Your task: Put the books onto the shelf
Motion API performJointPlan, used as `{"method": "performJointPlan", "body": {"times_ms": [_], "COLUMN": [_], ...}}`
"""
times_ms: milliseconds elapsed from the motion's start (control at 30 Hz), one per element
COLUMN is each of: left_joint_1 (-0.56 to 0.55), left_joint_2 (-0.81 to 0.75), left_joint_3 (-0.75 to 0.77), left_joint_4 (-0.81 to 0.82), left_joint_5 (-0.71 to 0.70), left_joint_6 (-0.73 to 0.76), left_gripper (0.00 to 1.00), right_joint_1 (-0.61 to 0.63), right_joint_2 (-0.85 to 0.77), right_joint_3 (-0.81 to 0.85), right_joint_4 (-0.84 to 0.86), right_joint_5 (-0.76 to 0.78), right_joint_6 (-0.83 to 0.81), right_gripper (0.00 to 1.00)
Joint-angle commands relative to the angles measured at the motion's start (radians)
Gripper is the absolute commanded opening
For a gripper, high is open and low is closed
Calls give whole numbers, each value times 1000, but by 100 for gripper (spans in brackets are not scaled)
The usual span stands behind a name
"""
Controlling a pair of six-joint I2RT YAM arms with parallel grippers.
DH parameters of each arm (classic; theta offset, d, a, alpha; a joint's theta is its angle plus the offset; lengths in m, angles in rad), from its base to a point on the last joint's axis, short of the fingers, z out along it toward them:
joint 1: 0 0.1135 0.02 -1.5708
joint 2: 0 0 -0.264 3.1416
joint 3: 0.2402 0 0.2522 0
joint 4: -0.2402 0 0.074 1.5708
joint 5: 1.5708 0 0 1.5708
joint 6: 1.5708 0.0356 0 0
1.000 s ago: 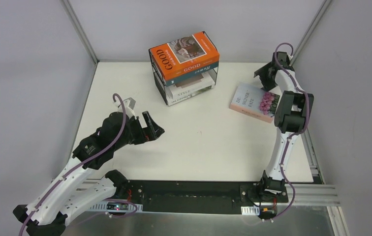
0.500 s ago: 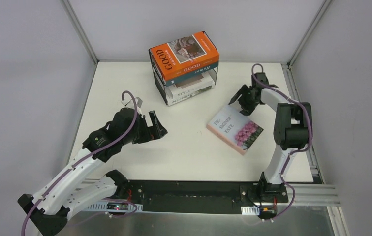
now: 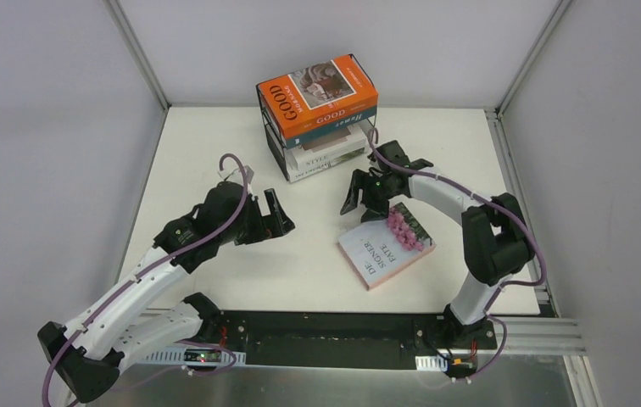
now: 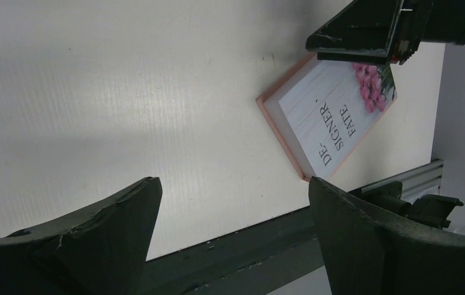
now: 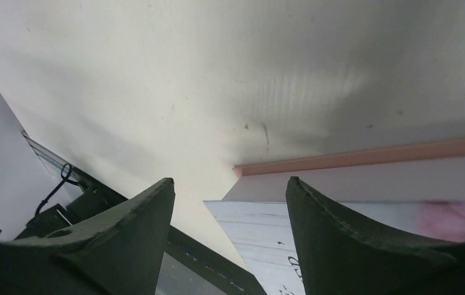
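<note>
Top external view
- Pink-flower book (image 3: 385,246): lay flat on the table (image 3: 215,153), cover up, flower end toward the right and somewhat back, not on the shelf.
- Shelf (image 3: 273,146): stood behind the pink-flower book and a little to its left, near the back wall, well apart from it.
- Orange book (image 3: 317,97): lay on top of the shelf, so also behind the pink-flower book.
- White "STYLE" book (image 3: 321,161): lay flat on the lower board, on the shelf side facing the pink-flower book.
- Right gripper (image 3: 368,203): hung over the far left corner of the pink-flower book, fingers spread.
- Left gripper (image 3: 276,216): stood well to the left of the pink-flower book, pointing toward it, jaws wide and holding nothing.

Left wrist view
- Left gripper (image 4: 233,184): fingers far apart, only bare table (image 4: 125,92) between them.
- Pink-flower book (image 4: 331,120): lay beyond the fingertips, apart from them.
- Right arm's fingers (image 4: 365,31): covered the flower end of the pink-flower book; whether they touched it could not be told.

Right wrist view
- Right gripper (image 5: 230,184): jaws parted, nothing clamped between them.
- Pink-flower book (image 5: 341,184): one corner showed in the gap just past the fingertips, and its pink edge ran off behind the right-hand finger.
- Table (image 5: 218,74): filled the view beyond that corner of the pink-flower book.
</note>
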Motion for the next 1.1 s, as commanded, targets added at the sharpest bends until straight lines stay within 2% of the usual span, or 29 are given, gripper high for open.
{"method": "performJointPlan", "body": {"times_ms": [0,133,200,300,367,500,633,867,1000,1067], "left_joint_1": [-8,-32,-71,-154,-199,-213,-219,-218,-218,-218], "left_joint_2": [26,93,148,249,324,492,620,751,818,827], "left_joint_3": [-6,-4,9,48,83,152,142,42,0,-15], "left_joint_4": [38,80,107,141,179,242,383,710,857,868], "left_joint_5": [7,40,23,-48,-73,84,200,276,373,390], "left_joint_6": [-7,-13,-7,12,32,15,-34,-128,-140,-133], "left_gripper": [93,93,94,94,95,94,84,67,61,58], "right_joint_1": [-5,-81,-187,-362,-413,-420,-420,-413,-392,-384], "right_joint_2": [-150,-373,-490,-599,-652,-699,-694,-727,-746,-747], "right_joint_3": [29,-98,-197,-342,-423,-498,-578,-728,-776,-789], "right_joint_4": [-105,-73,-42,-16,-7,-22,14,191,270,299], "right_joint_5": [130,438,478,428,413,341,198,-37,-83,-104], "right_joint_6": [-78,-27,45,131,144,135,139,231,300,335], "right_gripper": [70,71,75,77,77,78,78,77,77,77]}}
